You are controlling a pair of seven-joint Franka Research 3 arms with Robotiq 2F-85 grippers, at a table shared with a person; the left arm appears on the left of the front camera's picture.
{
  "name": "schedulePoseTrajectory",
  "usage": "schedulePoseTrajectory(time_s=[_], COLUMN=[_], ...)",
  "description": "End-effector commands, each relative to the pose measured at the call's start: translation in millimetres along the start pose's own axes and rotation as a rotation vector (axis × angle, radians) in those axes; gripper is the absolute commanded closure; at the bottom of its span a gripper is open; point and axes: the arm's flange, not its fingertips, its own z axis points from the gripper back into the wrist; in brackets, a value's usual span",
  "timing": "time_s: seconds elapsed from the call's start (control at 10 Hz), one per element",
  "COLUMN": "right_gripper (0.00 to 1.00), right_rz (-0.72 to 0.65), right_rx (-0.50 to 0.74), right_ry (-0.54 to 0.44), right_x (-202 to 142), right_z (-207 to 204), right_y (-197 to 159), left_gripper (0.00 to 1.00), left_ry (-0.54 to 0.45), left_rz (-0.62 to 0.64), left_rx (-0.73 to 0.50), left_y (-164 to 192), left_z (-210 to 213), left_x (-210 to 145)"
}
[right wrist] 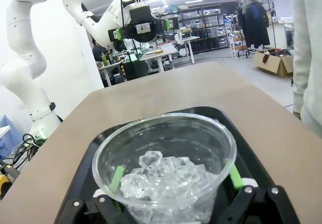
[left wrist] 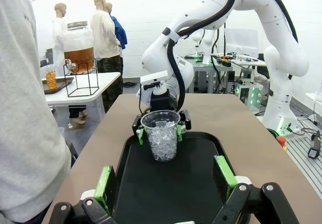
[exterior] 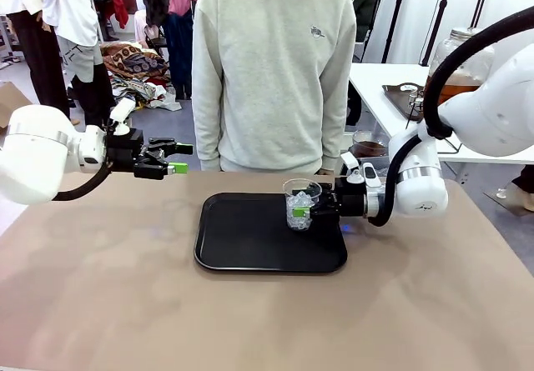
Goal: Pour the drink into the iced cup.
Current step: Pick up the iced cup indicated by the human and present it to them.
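Observation:
The iced cup (exterior: 301,198), clear plastic with ice cubes in it, stands upright on a black tray (exterior: 242,238) near its far right corner. My right gripper (exterior: 302,211) reaches in from the right, level with the table. Its green pads (right wrist: 118,176) sit on either side of the cup (right wrist: 166,168), close to the wall, and the jaws are still open. My left gripper (exterior: 177,158) hovers open and empty above the table's left side, pointing toward the cup (left wrist: 161,138). Amber drink shows in a small cup (left wrist: 50,79) on a side table.
A person in a grey sweatshirt (exterior: 274,71) stands at the far edge of the table, behind the tray. On the side table, a glass dispenser (exterior: 461,58) of amber liquid rests on a black stand. Bare brown tabletop (exterior: 100,304) surrounds the tray.

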Motion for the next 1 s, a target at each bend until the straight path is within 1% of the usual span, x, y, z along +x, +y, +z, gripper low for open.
schedulePoseTrajectory(time_s=[0.0, 0.3, 0.5, 0.7, 0.9], right_gripper=[0.19, 0.19, 0.19, 0.19, 0.19], right_rz=[-0.011, -0.031, -0.045, -0.058, -0.012], right_rx=[-0.010, 0.020, 0.031, 0.038, 0.031], right_ry=[0.014, 0.002, -0.018, -0.040, -0.051], right_x=[4, 11, 23, 45, 71], right_z=[-6, 1, 8, 23, 39], right_y=[-3, 6, 11, 13, 11], left_gripper=[0.00, 0.00, 0.00, 0.00, 0.00], left_ry=[-0.009, -0.009, -0.009, -0.009, -0.009], left_rz=[-0.001, -0.001, -0.001, -0.001, -0.001], left_rx=[0.010, 0.010, 0.010, 0.010, 0.010], left_y=[-1, -1, -1, -1, -1], left_z=[1, 1, 1, 1, 1], left_x=[1, 1, 1, 1, 1])
